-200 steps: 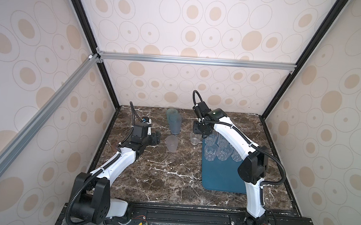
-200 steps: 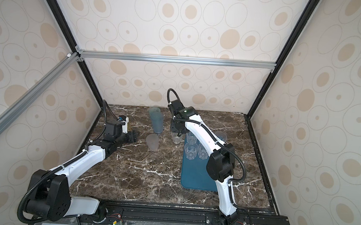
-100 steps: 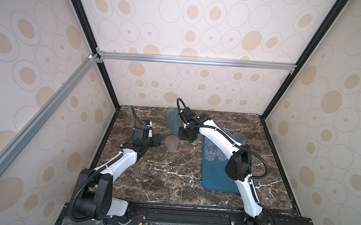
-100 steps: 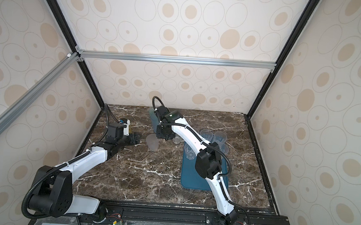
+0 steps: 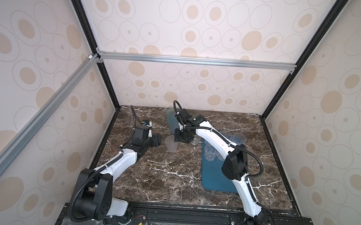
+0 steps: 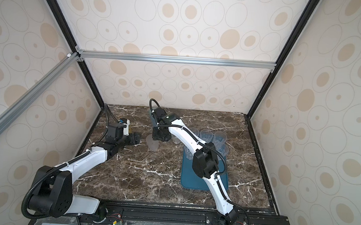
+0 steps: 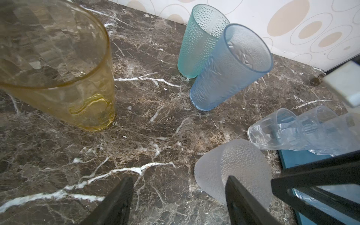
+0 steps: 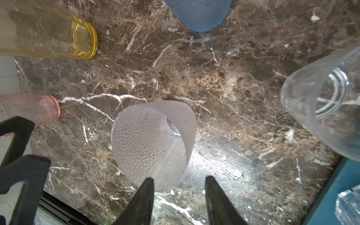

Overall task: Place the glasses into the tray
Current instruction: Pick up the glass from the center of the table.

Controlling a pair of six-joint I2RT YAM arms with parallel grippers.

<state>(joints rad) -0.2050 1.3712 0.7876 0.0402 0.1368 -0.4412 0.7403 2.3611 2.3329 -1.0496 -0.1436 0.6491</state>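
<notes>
Right claw [image 8: 178, 180] has swung across from the tray's far corner to the frosted glass [image 8: 152, 140] within the last second, its jaws easing a little wider on the way. They now stand partly apart with nothing between them, tips just short of the glass's wall.

That glass stands upright on the bare desk [image 5: 170, 181] near the middle, slightly toward 11 o'clock. It is well apart from the tray [image 5: 214, 180], which lies at 3 to 4 o'clock with several clear glasses [image 6: 206, 136] at its 12 o'clock end.

The left claw [image 7: 179, 178] has barely shifted. It is wide open and empty, at the frosted glass's 9 o'clock side.

The frosted glass looks like the right arm's next pick, and with both claws crowding it a bump seems possible.

Much is left to do:
- The amber glass [image 7: 58, 68], the pink glass [image 8: 33, 109] and two tall blue glasses [image 7: 229, 68] stand on the desk.
- One clear glass [image 5: 194, 141] stands just off the tray's corner.
</notes>
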